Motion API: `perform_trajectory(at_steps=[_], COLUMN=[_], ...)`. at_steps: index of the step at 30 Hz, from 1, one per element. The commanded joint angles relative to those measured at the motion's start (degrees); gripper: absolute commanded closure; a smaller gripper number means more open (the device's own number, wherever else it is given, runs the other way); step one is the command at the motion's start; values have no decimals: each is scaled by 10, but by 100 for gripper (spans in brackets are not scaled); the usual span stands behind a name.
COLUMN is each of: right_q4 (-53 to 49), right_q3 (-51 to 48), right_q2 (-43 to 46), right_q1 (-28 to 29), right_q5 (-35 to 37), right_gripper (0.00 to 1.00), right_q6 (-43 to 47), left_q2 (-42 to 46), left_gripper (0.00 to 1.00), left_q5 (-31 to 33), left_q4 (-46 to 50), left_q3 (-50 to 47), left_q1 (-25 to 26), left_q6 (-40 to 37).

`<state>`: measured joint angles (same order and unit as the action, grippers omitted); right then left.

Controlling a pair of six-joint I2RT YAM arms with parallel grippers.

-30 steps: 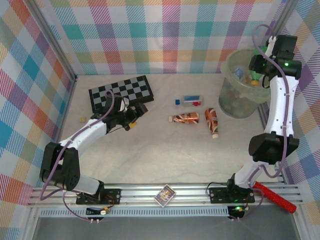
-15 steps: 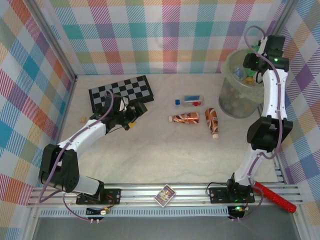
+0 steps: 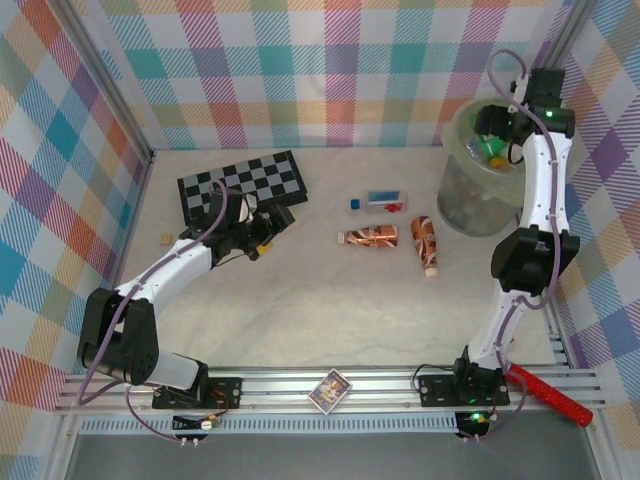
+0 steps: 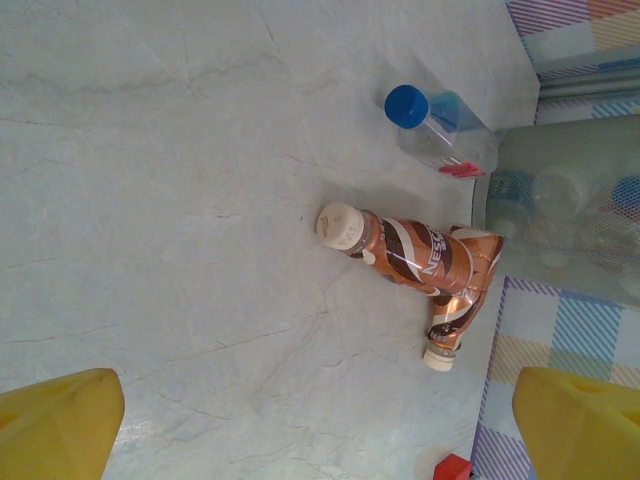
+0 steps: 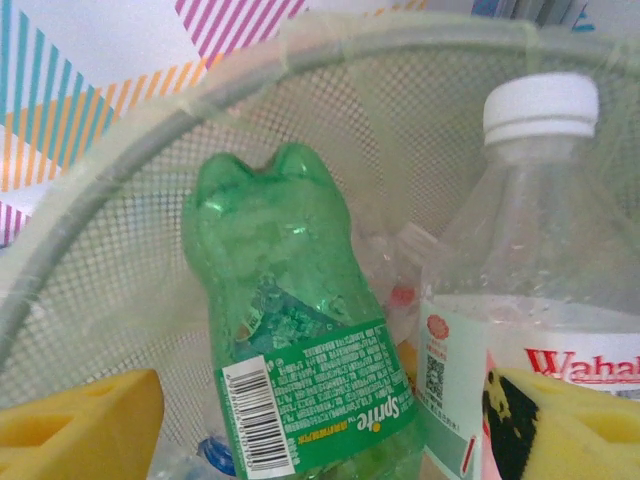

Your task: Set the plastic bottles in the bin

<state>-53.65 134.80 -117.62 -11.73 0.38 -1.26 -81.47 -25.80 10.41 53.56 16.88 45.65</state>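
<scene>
Right tool [image 5: 320, 425] gapes — green bottle [image 5: 290, 330] in bin [image 5: 120, 170].

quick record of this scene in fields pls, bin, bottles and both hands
bin: far right corner, bottles inside
right hand: open over the bin, green bottle base-up below it
left hand: open, empty, beside the chequered board
on table: clear blue-capped bottle, two brown bottles, all lying down
task: not finished
</scene>
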Motion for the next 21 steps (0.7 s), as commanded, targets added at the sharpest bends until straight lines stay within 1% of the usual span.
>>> perform_trajectory(at_steps=[1,6,13,18,21], right_q4=[-46,-58,-81,-66,-28], right_q3=[56,83,75,-2,-90], right_q2=[-5,4,38,106,157], right_q1=[-1,-1,8,39,67], right_q5=[-14,-23,-41,-44,-49], right_gripper=[16,16,16,16,16], right_q6=[-7,-9,-9,-11,-18], left_q2=[0,-6,-10,-16,-21], left_gripper=[1,1,1,1,1], left_q5=[4,2,2,2,2], left_q4=[5,0,-2,-7,-11], left_q3=[7,8,9,10,10], left_q1=[7,10,10,11,12], left_q6=[3,4,4,6,6])
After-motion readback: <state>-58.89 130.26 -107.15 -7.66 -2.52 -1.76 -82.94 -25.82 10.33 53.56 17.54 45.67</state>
